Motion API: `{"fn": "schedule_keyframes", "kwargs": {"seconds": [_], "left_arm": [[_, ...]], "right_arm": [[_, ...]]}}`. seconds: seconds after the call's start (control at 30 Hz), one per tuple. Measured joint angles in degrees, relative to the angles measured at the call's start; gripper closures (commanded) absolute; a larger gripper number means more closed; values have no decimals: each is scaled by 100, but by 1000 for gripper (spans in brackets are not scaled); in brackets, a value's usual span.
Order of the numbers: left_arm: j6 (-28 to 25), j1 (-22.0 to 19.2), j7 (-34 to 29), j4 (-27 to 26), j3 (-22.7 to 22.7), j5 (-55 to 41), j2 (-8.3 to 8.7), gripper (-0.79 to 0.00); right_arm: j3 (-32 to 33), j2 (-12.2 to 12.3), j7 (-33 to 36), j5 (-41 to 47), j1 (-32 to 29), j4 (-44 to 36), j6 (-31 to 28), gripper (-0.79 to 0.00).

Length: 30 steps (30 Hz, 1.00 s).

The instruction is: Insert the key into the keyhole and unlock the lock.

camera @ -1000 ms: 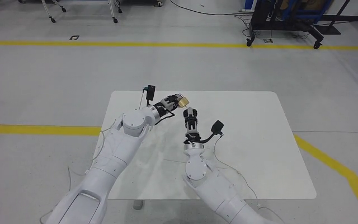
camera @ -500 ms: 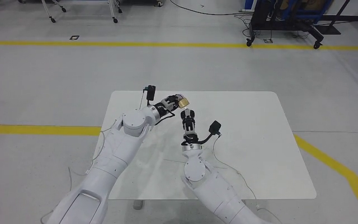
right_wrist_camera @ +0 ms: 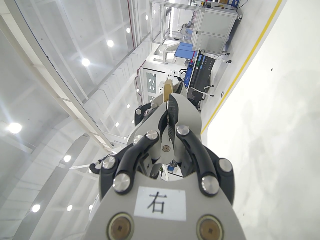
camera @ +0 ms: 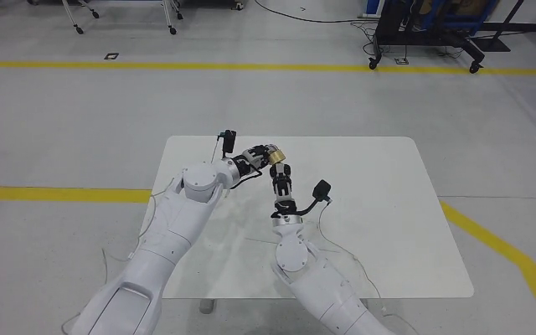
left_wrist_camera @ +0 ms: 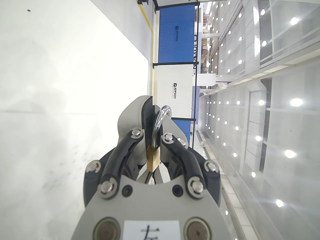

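A brass padlock (camera: 274,154) with a silver shackle (left_wrist_camera: 162,116) is held in the air over the back left part of the white table (camera: 377,218). My left gripper (camera: 263,155) is shut on it, the fingers pressing the shackle and the brass body (left_wrist_camera: 153,159) toward the palm. My right gripper (camera: 280,172) sits just in front of the lock, pointing at it. It is shut on the key, whose tip cannot be made out. Contact between key and lock cannot be made out.
Both arms meet above the table's back left quarter; the table's right half is bare. A dark metal frame on wheels (camera: 427,38) and a cart (camera: 126,12) stand on the floor far behind the table. Yellow lines (camera: 251,65) cross the floor.
My right gripper has shifted a little left, closing in on the padlock. The left gripper with the lock has turned slightly and stayed in about the same spot.
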Motion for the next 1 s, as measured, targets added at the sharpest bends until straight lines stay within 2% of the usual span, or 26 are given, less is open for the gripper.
{"fn": "schedule_keyframes", "kwargs": {"seconds": [0.3,0.37,0.4,0.87,1.0], "left_arm": [[102,-97,-203,175,-21,-159,-30,0],[99,-107,-211,190,-17,-153,-35,0],[97,-112,-213,199,-17,-149,-36,0],[110,-149,-151,258,-12,-92,-66,0],[114,-146,-137,257,-15,-76,-72,0]], "right_arm": [[117,-53,119,13,3,72,-1,0],[145,-61,139,-6,-11,63,-6,-194],[158,-64,146,-13,-17,56,-6,-206],[338,-104,290,-126,-155,-60,-33,-120],[383,-115,336,-140,-178,-72,-24,-160]]}}
